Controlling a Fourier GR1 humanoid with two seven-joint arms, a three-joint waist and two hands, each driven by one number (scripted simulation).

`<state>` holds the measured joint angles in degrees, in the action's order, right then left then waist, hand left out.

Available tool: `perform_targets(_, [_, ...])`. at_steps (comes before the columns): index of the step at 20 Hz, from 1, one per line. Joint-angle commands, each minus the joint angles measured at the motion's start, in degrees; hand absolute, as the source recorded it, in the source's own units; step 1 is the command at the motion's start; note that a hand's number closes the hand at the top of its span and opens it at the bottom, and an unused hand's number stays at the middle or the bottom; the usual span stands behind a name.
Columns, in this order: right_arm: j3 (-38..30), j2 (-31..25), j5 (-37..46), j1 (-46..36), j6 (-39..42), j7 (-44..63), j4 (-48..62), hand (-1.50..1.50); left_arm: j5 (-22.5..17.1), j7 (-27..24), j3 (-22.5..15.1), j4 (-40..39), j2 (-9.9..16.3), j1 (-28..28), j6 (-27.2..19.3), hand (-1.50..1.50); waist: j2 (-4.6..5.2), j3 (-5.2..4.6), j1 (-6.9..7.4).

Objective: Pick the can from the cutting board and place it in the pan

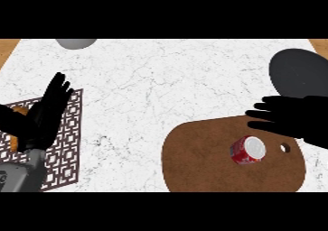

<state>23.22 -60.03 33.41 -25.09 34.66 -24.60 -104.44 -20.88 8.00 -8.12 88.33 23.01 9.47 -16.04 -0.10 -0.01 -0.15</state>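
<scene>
Red can (pixel 248 150) with a pale silvery top stands on the brown rounded wooden cutting board (pixel 206 158), toward the board's right side, just left of the small hole in the board. We judge it light and stiff, with smooth curved walls that could slip under the fingers, so we would take hold around its middle, fingers on one side and thumb on the other, keeping it upright.

Our right hand (pixel 286 118) hangs above the board's upper right edge, near the can but apart from it, fingers spread flat and pointing left, holding nothing. Our left hand (pixel 43 113) rests open, fingers up, over the dark patterned mat (pixel 63 153) at the left edge; a small orange thing peeks out beside it, too hidden to name.

The dark grey round pan (pixel 301 71) lies on the white marbled tabletop (pixel 166 81) at the upper right, cut by the view's edge and just beyond the right hand. Between board and pan we see no obstacle, so the carry looks short. A grey round object (pixel 76 43) sits far off at the top.
</scene>
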Motion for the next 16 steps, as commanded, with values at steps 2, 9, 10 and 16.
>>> perform_targets(2, [-1.43,3.77,5.04,3.35,2.47,5.12,-6.55,-1.5,1.38,1.89,1.65,1.81,-0.31,-0.1,0.46,0.0,-0.01,0.0,-0.01])
perform_targets(9, [-4.3,10.3,6.72,5.19,8.52,6.13,-10.93,-1.5,1.82,1.62,4.6,1.2,-1.07,-0.88,4.68,0.0,0.06,-0.01,0.21])
perform_targets(10, [-3.96,9.46,7.79,7.19,9.25,7.94,-13.3,-1.5,3.7,2.34,2.69,3.48,-2.86,-1.5,1.83,0.0,0.0,0.0,0.08])
perform_targets(16, [0.28,15.71,16.94,7.3,7.73,9.87,-8.33,-1.5,5.82,0.47,2.76,2.74,-5.33,-2.92,2.77,0.0,0.11,0.0,0.36])
